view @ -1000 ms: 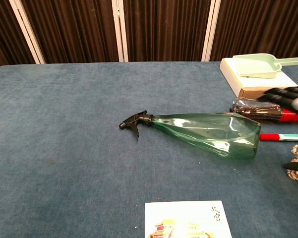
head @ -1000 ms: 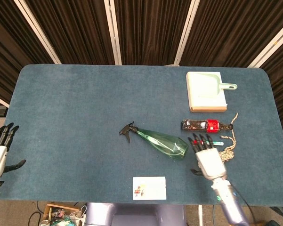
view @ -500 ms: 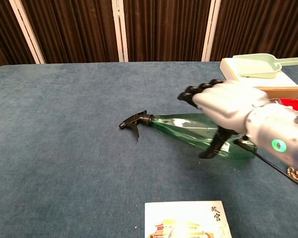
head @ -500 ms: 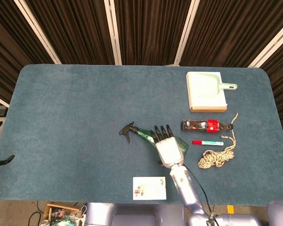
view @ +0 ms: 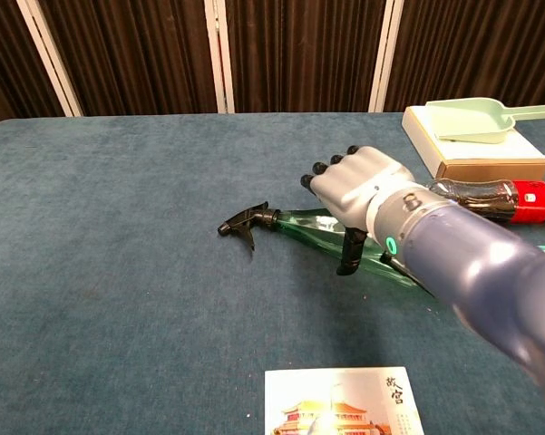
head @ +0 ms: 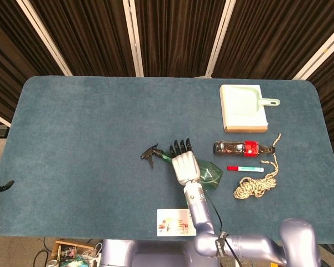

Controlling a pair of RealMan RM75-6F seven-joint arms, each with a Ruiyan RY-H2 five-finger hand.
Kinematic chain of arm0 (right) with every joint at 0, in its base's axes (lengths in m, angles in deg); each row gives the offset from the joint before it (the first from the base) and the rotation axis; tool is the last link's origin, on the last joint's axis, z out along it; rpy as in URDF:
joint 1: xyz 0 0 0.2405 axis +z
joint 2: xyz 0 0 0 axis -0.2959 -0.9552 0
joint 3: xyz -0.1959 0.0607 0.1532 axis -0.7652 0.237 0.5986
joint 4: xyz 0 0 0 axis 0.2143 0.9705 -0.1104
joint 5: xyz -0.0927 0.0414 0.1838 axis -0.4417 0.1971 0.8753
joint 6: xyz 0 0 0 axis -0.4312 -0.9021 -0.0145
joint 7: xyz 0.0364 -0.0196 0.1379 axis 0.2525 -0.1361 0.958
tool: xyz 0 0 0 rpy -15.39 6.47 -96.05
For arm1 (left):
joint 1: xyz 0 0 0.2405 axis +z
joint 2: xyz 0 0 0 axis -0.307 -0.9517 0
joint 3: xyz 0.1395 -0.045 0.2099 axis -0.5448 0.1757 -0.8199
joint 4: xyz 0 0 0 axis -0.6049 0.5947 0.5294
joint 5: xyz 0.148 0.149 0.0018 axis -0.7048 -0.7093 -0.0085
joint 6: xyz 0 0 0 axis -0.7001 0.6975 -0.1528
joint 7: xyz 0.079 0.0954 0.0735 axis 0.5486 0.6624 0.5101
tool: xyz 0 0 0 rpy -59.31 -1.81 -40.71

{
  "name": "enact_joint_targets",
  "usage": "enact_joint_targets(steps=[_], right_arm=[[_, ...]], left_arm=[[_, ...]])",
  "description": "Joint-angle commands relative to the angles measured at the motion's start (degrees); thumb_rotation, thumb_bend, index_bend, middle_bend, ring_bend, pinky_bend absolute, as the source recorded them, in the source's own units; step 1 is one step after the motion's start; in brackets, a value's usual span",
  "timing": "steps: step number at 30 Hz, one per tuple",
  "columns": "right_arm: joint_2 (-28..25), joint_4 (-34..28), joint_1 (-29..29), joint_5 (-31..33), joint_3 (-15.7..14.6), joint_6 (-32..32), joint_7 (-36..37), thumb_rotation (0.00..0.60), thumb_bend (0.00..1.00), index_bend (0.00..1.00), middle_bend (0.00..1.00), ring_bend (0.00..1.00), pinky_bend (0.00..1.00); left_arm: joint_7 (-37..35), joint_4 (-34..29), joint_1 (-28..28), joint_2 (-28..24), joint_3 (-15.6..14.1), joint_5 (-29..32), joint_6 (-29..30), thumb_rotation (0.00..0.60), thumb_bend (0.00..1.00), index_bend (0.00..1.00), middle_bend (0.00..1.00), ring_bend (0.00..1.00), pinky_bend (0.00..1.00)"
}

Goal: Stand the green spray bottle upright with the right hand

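Note:
The green spray bottle (head: 212,174) lies on its side on the blue table (head: 89,128), with its black trigger head (head: 150,154) pointing left. In the chest view the bottle (view: 306,225) runs from the trigger (view: 243,222) rightward under my right hand (view: 358,186). That right hand (head: 183,166) hovers over the bottle's middle, fingers apart and pointing away from me, thumb hanging down on the near side. I cannot tell if it touches the bottle. Only the thumb and a fingertip of my left hand (head: 1,186) show at the left edge, spread apart with nothing in them.
A cola bottle (head: 243,148), a red marker (head: 244,168) and a coil of rope (head: 257,185) lie to the right of the spray bottle. A pale green dustpan on a white box (head: 242,108) sits at the back right. A printed card (head: 176,222) lies at the front edge.
My right hand has swept left from beside the rope to above the spray bottle's middle. My left hand has slid off toward the left edge. The bottle has not moved.

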Motion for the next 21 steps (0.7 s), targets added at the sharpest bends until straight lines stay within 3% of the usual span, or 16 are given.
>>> enact_joint_targets(steps=[1, 6, 9, 15, 19, 21], right_arm=[[3.1, 5.7, 3.7, 4.2, 0.9, -0.3, -3.0, 0.600, 0.11, 0.00, 0.00, 0.00, 0.00], [4.9, 8.9, 6.3, 6.7, 0.6, -0.9, -3.1, 0.600, 0.14, 0.05, 0.00, 0.00, 0.00], [5.7, 10.5, 7.5, 8.1, 0.1, -0.9, -3.4, 0.600, 0.19, 0.18, 0.00, 0.00, 0.00], [7.1, 12.8, 9.6, 7.5, -0.9, -1.0, -2.2, 0.600, 0.29, 0.58, 0.00, 0.00, 0.00], [7.9, 13.9, 10.6, 5.4, -1.7, -1.7, -0.4, 0.600, 0.37, 0.79, 0.05, 0.00, 0.12], [8.8, 15.5, 11.0, 1.9, -2.9, -2.5, 2.0, 0.600, 0.41, 0.85, 0.09, 0.00, 0.17]], left_arm=[[-0.6, 0.2, 0.0, -0.1, 0.1, -0.1, 0.0, 0.600, 0.00, 0.00, 0.00, 0.00, 0.00], [-1.6, 0.6, -0.1, -0.3, 0.1, -0.2, -0.6, 0.600, 0.00, 0.00, 0.00, 0.00, 0.00], [-1.9, 0.8, -0.1, -0.3, 0.1, -0.6, -0.5, 0.600, 0.00, 0.00, 0.00, 0.00, 0.00], [-2.7, 1.2, -0.1, -0.1, 0.1, -1.2, -0.4, 0.600, 0.00, 0.00, 0.00, 0.00, 0.00], [-2.9, 1.2, -0.2, -0.1, 0.0, -1.3, -0.6, 0.600, 0.00, 0.00, 0.00, 0.00, 0.00], [-3.1, 1.2, -0.1, -0.3, -0.1, -1.7, -0.5, 0.600, 0.00, 0.00, 0.00, 0.00, 0.00]])
